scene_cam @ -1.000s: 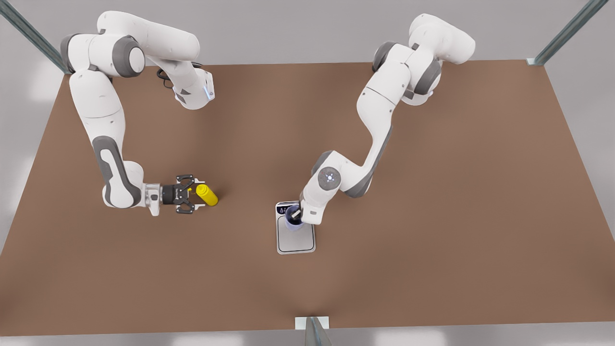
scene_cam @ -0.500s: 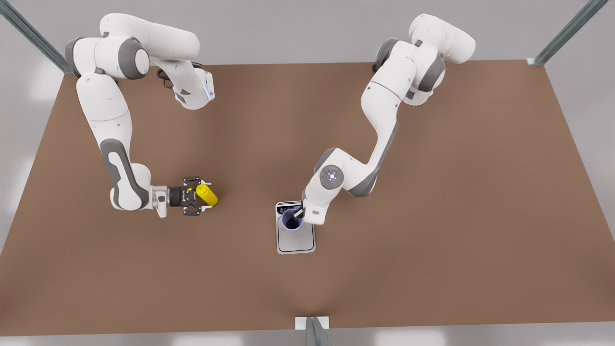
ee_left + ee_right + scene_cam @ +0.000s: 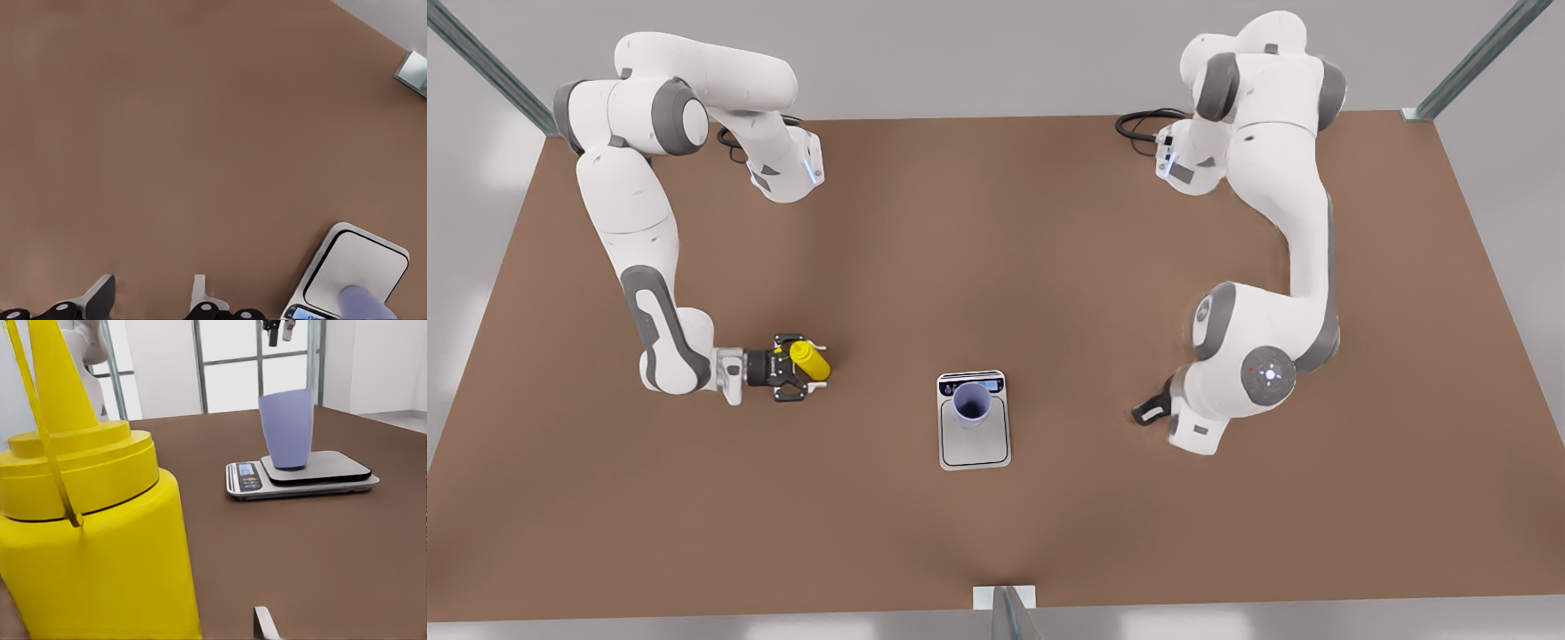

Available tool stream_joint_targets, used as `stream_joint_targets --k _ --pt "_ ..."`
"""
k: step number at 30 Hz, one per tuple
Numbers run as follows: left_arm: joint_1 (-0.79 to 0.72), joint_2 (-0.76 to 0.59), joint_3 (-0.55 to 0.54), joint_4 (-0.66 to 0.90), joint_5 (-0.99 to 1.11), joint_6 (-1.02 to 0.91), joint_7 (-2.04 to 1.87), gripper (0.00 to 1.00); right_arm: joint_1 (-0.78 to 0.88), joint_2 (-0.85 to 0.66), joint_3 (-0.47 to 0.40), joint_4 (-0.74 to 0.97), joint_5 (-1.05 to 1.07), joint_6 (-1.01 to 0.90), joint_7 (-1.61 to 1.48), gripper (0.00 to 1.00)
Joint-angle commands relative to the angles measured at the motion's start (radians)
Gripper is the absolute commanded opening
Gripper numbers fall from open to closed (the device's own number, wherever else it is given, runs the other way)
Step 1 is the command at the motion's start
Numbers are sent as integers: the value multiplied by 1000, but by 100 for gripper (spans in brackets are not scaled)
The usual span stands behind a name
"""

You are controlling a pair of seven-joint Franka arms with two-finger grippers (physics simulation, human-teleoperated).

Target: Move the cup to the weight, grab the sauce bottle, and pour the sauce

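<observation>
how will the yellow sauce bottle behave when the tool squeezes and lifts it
The sauce bottle looks like a soft squeeze type, so a hard grip would probably dent it or push sauce out. Its smooth round body may slip or twist in the grasp. It stands upright and narrows toward the top, so a nudge up high could tip it.

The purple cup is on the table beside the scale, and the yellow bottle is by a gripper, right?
No: the cup stands on the scale, as the right wrist view shows. The yellow bottle is by the right gripper; the left gripper waits at the front view's right.
</observation>
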Motion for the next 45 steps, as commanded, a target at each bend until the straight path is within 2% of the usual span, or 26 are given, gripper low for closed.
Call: stream_joint_targets --k 1,3,4,5,6,7,8,9,11,18,22,27,31,32,36,40,45 --pt "-2 -5 16 -8 -20 0 26 100 0 0 0 0 0 1 0 63" --pt "20 -61 251 -133 -68 3 385 100 0 0 0 0 0 1 0 63" --pt "43 -104 309 -174 -66 4 500 100 0 2 0 0 0 -1 0 63" --pt "179 -165 219 -197 -52 0 568 100 -2 5 0 0 0 -1 0 62" --pt "290 -236 74 -229 24 3 568 100 -2 5 0 0 0 -1 0 60" --pt "406 -325 -144 -272 156 0 554 100 -2 6 0 0 0 -1 0 59" --pt "445 -350 -229 -271 187 0 551 100 -3 6 0 0 0 -1 0 58" --pt "406 -377 -232 -274 196 -3 563 100 -3 5 0 0 0 -1 0 57" --pt "308 -362 -160 -275 198 -7 549 100 -5 5 0 0 0 -2 2 57" --pt "305 -333 -171 -225 196 -31 470 100 -14 0 0 5 0 -16 21 54" --pt "305 -324 -166 -193 210 -31 468 100 -14 -86 -21 34 -15 -32 198 54" --pt "303 -321 -168 -179 212 -43 453 100 -12 -98 -38 196 -175 -52 408 54" --pt "305 -302 -166 -145 212 -33 454 100 52 -138 -35 322 -414 28 710 54" --pt "307 -304 -166 -145 213 -33 454 100 64 -161 -23 331 -556 86 840 54" --pt "307 -293 -163 -143 235 -33 462 100 64 -184 231 336 -986 294 1349 54" --pt "305 -305 -165 -142 233 -40 454 100 78 -184 370 334 -1339 347 1775 54" --pt "313 -304 -151 -119 228 -42 460 100 267 -186 385 350 -1779 297 2089 54"
